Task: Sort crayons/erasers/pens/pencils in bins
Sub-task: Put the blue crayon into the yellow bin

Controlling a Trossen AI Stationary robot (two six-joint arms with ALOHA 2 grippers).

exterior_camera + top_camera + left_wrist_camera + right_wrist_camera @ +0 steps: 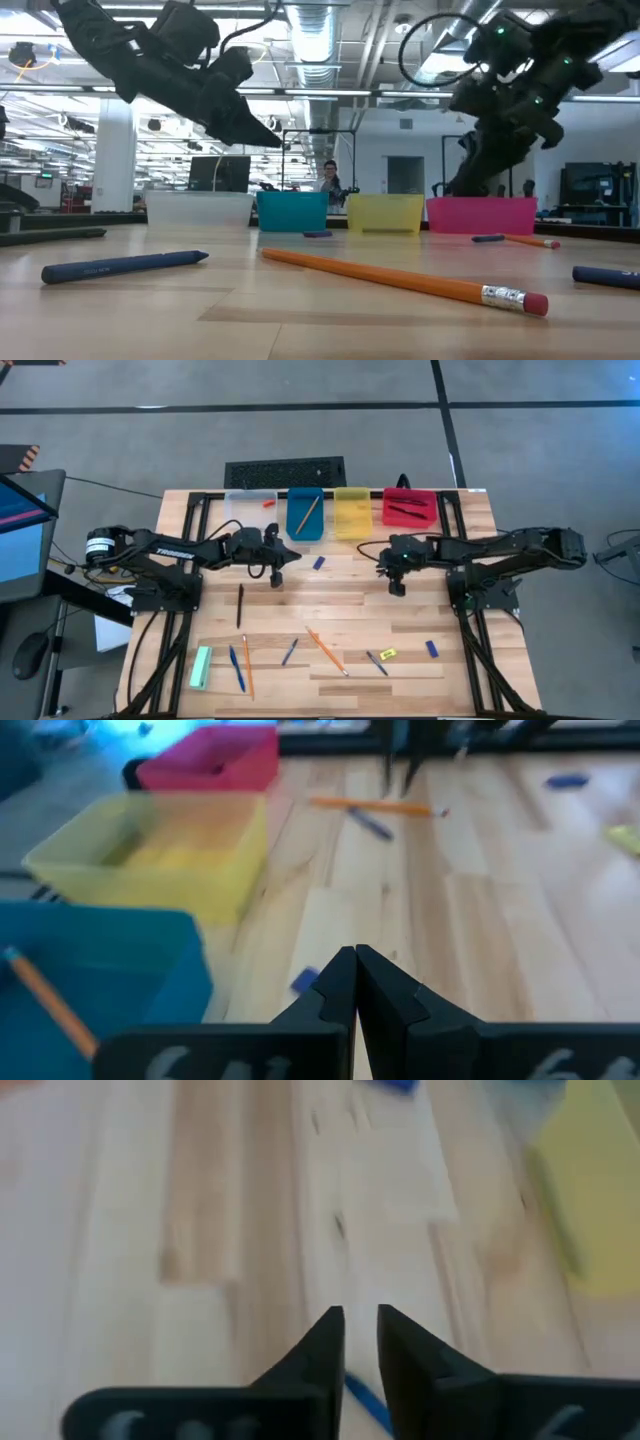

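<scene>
**Both grippers hover empty over the desk below the bins**

Four bins stand in a row along the upper edge of the wooden desk [420, 610] in the high view: the clear bin [250, 506] with a small red eraser [268, 504] in it, the blue bin [305, 513] holding an orange pencil [308, 513], the yellow bin [352, 511], and the red bin [409, 506] with dark pens [407, 510] inside.

The left gripper [279, 575] hangs just below the clear and blue bins, its fingers [345, 995] pressed together and holding nothing. A blue eraser [319, 563] lies on the desk just to its right.

The right gripper [397, 588] hangs right of centre, below the yellow and red bins. Its fingers [322, 1342] stand a narrow gap apart with nothing between them.

Loose items lie across the lower half of the frame: a black pen [240, 604], a mint-green block [201, 667], a blue pen [237, 668], an orange pencil [247, 666], a blue crayon [289, 651], a long orange pencil [326, 651], a yellow eraser [388, 654] and a blue eraser [432, 648].
</scene>
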